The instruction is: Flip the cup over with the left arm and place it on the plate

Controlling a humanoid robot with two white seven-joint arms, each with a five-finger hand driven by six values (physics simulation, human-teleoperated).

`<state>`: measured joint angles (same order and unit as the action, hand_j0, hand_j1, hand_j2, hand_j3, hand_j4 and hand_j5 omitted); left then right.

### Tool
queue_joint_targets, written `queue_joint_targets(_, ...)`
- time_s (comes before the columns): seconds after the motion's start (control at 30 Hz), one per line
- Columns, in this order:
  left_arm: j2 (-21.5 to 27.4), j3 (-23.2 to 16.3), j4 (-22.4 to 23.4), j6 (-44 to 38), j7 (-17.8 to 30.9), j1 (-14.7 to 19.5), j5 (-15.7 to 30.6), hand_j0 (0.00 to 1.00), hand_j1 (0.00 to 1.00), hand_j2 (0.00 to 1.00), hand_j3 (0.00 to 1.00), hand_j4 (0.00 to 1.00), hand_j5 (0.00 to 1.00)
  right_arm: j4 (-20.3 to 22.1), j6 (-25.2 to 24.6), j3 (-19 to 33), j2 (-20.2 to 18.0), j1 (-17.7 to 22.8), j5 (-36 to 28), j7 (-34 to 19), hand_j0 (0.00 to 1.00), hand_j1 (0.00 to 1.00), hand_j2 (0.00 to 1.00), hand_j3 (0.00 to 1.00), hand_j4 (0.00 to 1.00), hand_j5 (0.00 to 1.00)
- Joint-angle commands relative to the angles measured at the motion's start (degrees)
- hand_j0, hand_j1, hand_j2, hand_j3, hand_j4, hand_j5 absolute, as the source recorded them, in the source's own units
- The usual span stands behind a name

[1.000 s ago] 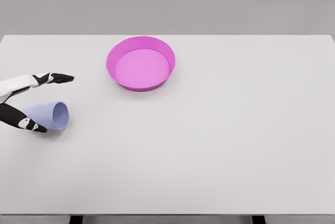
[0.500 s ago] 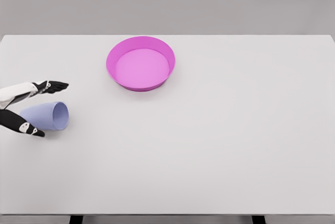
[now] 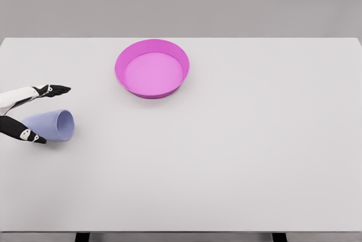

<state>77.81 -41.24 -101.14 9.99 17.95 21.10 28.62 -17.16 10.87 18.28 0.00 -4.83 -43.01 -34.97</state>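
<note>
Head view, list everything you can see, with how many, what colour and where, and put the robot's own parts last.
Pale lavender plastic cup: one, lying on its side at the table's left edge, mouth facing right.
Round magenta plate with a raised rim: one, upper middle of the table, nothing in it.
White table: one, fills most of the view, plain grey wall behind.
Left hand: one, white with black fingertips, coming in at the left edge, fingers spread above and below the cup without clasping it.
Right arm: not in view.
</note>
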Motion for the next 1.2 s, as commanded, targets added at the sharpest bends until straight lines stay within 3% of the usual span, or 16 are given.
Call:
queue_joint_targets(0.0, -0.9, 0.4, 0.0, -1.7, -0.2, 0.0, -2.5, 1.00, 1.00, 1.00, 1.00, 1.00, 1.00, 0.0, 0.0, 0.0, 0.0, 0.0, 0.0, 0.0, 1.00, 1.00, 1.00, 1.00, 1.00, 1.00)
queue_joint_targets(0.17, -2.4, 0.6, 0.0, -4.5, -0.8, -1.7, -2.6, 1.00, 1.00, 1.00, 1.00, 1.00, 1.00, 0.0, 0.0, 0.0, 0.0, 0.0, 0.0, 0.0, 1.00, 1.00, 1.00, 1.00, 1.00, 1.00)
queue_joint_targets(0.63, -4.4, 0.6, 0.6, -9.1, -1.5, -1.8, -4.2, 1.00, 1.00, 1.00, 1.00, 1.00, 1.00, 0.0, 0.0, 0.0, 0.0, 0.0, 0.0, 0.0, 1.00, 1.00, 1.00, 1.00, 1.00, 1.00)
queue_joint_targets(0.77, -4.5, 0.3, 0.6, -11.6, -5.2, -1.9, -4.3, 1.00, 1.00, 1.00, 1.00, 1.00, 1.00, 0.0, 0.0, 0.0, 0.0, 0.0, 0.0, 0.0, 1.00, 1.00, 1.00, 1.00, 1.00, 1.00)
queue_joint_targets(0.93, -4.9, 0.6, 0.4, -11.6, -5.4, -3.1, -5.3, 1.00, 1.00, 1.00, 1.00, 1.00, 1.00, -0.1, 0.0, 0.0, 0.0, 0.0, 0.0, 0.0, 1.00, 1.00, 1.00, 1.00, 1.00, 1.00)
queue_joint_targets(0.97, -4.9, 0.6, 0.3, -11.6, -5.5, -3.1, -5.3, 0.91, 0.91, 0.91, 0.91, 0.91, 0.91, 0.0, 0.0, 0.0, 0.0, 0.0, 0.0, 0.0, 1.00, 1.00, 1.00, 1.00, 1.00, 1.00)
queue_joint_targets(1.17, -5.6, 0.4, 0.3, -11.6, -5.5, -3.2, -5.5, 0.91, 0.91, 0.91, 0.91, 0.91, 0.91, 0.0, 0.0, 0.0, 0.0, 0.0, 0.0, 0.0, 1.00, 1.00, 1.00, 1.00, 1.00, 1.00)
